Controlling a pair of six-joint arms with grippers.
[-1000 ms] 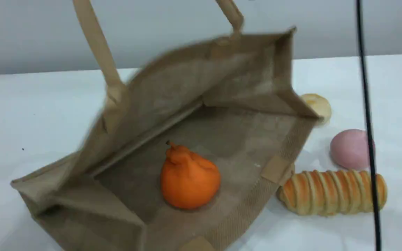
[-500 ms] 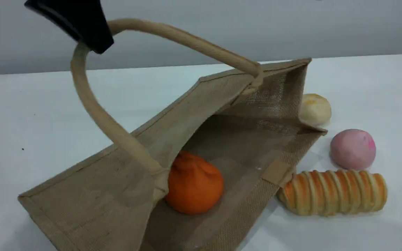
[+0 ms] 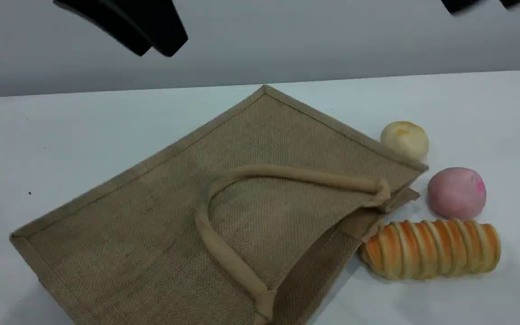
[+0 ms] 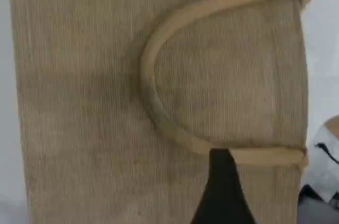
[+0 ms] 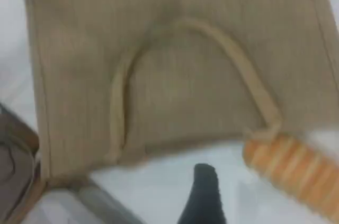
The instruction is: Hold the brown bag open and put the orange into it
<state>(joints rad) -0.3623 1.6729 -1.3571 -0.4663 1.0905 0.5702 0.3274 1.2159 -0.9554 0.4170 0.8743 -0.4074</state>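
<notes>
Since the earlier frame the lifted side has dropped. The brown bag [image 3: 151,216] now lies flat on the counter [image 3: 61,135], and 1 handle [image 3: 287,172] rests in a loop on its top face. The orange, seen inside before, is hidden under the fabric. The left gripper [image 3: 155,52] hangs above the bag's far side, released and touching nothing. The right gripper [image 3: 481,6], at the top right edge, is spread wide and holds nothing. A striped bread loaf [image 3: 431,248] lies just beside the bag's right corner, with a pink ball [image 3: 456,193] and a pale bun [image 3: 404,139] behind it.
</notes>
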